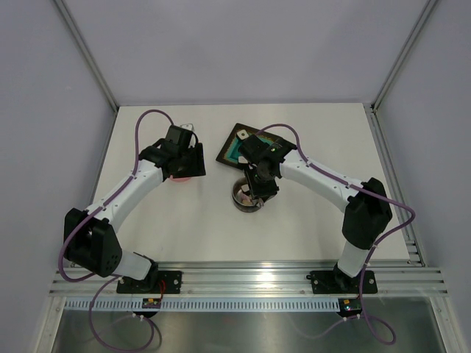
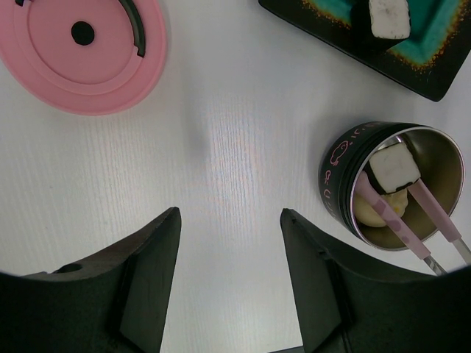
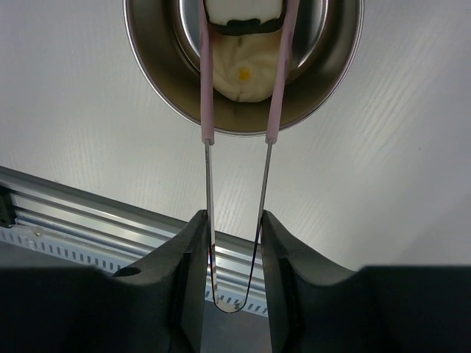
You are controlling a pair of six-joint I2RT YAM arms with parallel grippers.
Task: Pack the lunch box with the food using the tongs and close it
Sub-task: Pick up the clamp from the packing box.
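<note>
tongs [image 3: 207, 88] inside lunch box [image 3: 156, 73] rim, lid [image 2: 81, 70] apart

Lunch box [image 2: 335, 173] sits mid-table [image 1: 294, 228], tray [image 2: 434, 37] just behind it, lid [image 2: 81, 51] well off to its left. Tongs [image 3: 207, 95] reach in from the near side, a cube [image 2: 394, 168] between their tips, above food [image 3: 243, 81] lying inside. A second cube [image 2: 388, 16] rests on the tray.

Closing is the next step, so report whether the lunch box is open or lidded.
Open. The lunch box shows food inside, and its pink lid lies on the table, apart.
</note>
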